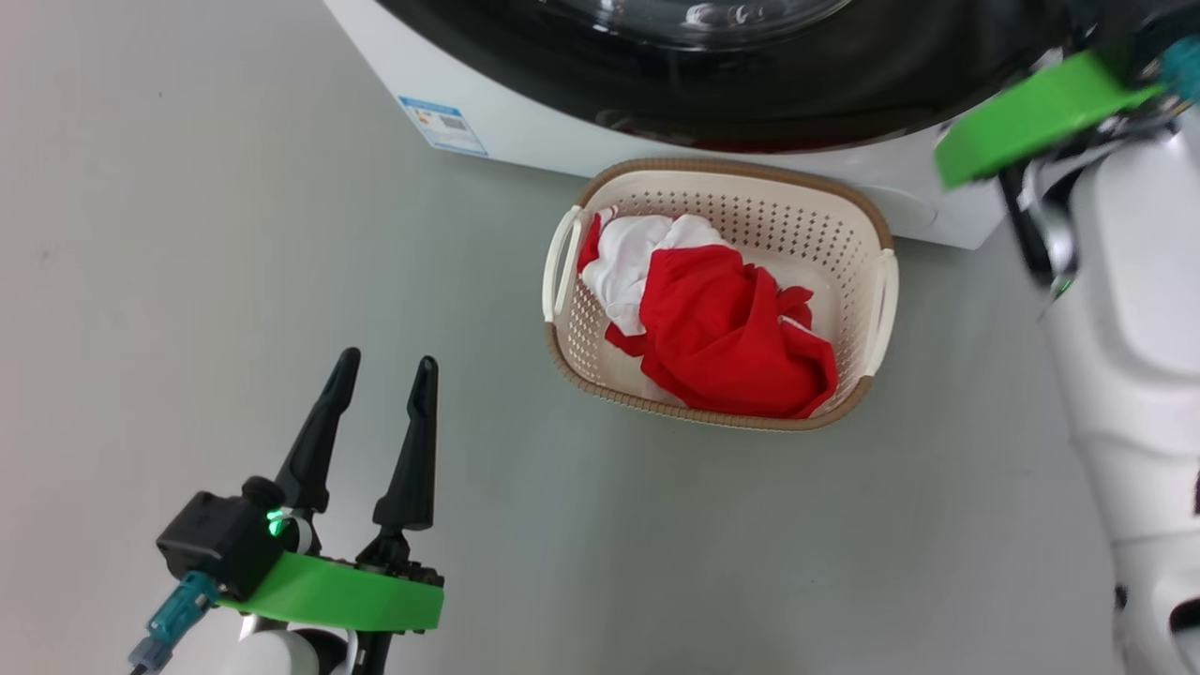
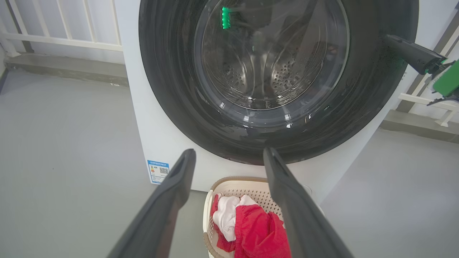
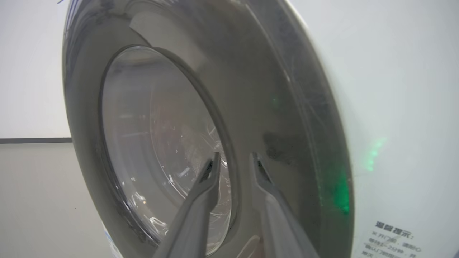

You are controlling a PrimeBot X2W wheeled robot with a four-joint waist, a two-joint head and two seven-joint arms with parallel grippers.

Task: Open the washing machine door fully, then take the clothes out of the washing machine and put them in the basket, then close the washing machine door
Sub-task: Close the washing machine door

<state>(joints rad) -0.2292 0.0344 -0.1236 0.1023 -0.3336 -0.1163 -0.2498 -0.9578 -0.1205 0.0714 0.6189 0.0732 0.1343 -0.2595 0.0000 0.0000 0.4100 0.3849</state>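
Observation:
The washing machine door (image 2: 172, 89), with its black rim and glass bowl, lies flush against the white washing machine (image 2: 143, 136). The steel drum shows through the glass. In front of the machine stands the cream basket (image 1: 731, 169), holding the red and white clothes (image 1: 722, 328). My left gripper (image 1: 386, 361) hangs open and empty over the floor, left of the basket, and it points at the door (image 2: 229, 152). My right gripper (image 3: 235, 157) sits close to the door's rim (image 3: 272, 89) near its right edge, fingers slightly apart with nothing between them.
A blue label (image 1: 441, 122) marks the machine's lower left corner. My white body (image 1: 1144, 375) fills the right side of the head view. A white railing (image 2: 53, 36) runs behind the machine on the left. Grey floor surrounds the basket.

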